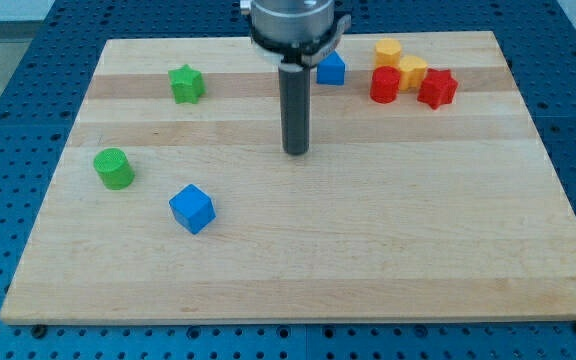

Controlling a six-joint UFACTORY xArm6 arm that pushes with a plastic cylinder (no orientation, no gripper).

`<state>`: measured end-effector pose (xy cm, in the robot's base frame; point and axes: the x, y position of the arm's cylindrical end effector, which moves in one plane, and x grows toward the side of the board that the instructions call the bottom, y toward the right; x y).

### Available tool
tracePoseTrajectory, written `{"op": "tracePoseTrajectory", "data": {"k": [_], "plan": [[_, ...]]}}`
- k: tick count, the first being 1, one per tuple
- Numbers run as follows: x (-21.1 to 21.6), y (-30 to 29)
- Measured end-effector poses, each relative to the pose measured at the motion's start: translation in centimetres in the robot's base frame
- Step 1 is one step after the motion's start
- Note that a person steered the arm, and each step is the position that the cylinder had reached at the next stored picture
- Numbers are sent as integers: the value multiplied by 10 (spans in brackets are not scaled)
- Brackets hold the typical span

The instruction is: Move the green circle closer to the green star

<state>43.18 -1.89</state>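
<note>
The green circle [114, 168] sits near the board's left edge. The green star [186, 84] lies above it and a little to the right, near the view's top left. My tip [296, 152] rests on the board near the middle, well to the right of both green blocks and touching neither. The rod rises straight up from the tip to the arm's head at the view's top.
A blue cube [191, 208] lies right of and below the green circle. A small blue block [331, 68] sits just right of the rod near the top. Two yellow blocks [388, 50] [412, 70], a red cylinder [385, 84] and a red star [437, 88] cluster at the top right. The wooden board [368, 260] lies on a blue perforated table.
</note>
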Motion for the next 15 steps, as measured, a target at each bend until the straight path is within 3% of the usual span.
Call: {"op": "tracePoseTrajectory", "data": {"k": [2, 3, 4, 5, 7, 9, 10, 13, 15], "plan": [[15, -125], [39, -141], [54, -210], [31, -230], [-4, -117], [-12, 19], [-12, 45], [13, 4], [-7, -81]]}}
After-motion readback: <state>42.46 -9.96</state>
